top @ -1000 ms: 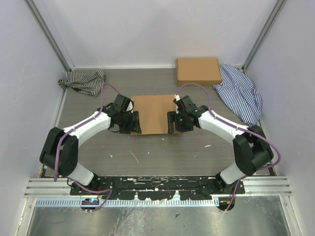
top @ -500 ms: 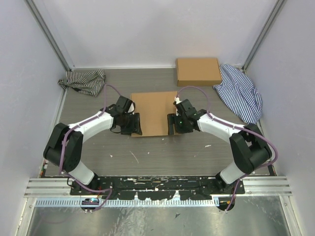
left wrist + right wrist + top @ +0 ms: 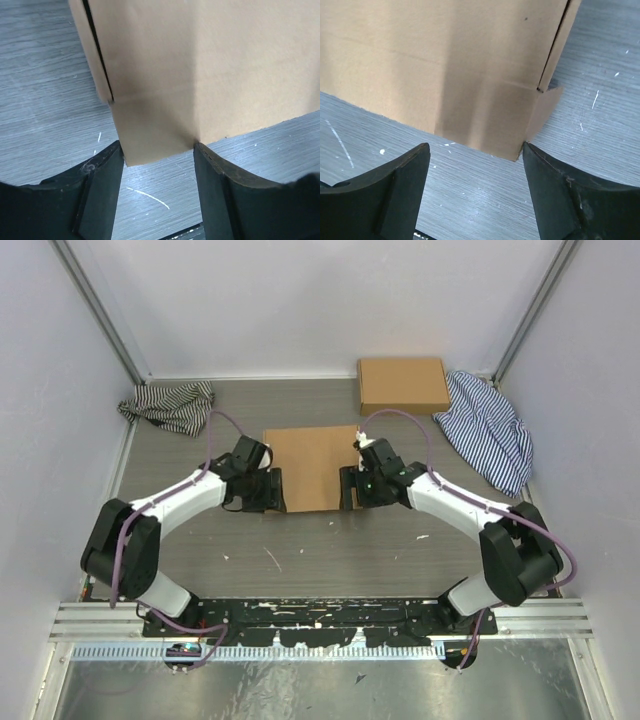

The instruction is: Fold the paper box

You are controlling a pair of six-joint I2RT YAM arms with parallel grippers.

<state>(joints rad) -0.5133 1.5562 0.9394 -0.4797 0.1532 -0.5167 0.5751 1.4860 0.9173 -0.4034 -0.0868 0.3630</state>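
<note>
Robot lab cell: white panel walls [image 3: 300, 300], aluminium framing [image 3: 100, 315].

Table [image 3: 330, 550]: grey wood-grain surface with scattered white flecks and scratches. Lying directly on it:
- paper box [image 3: 310, 468], partly folded, front flap not yet tucked in, at centre frame
- second cardboard box [image 3: 403, 385], upper right of centre, against the back wall
- dark-striped cloth [image 3: 170, 403], bunched in the upper left corner
- blue-striped cloth [image 3: 490, 428], spread along the right wall, just beside the second cardboard box
</note>
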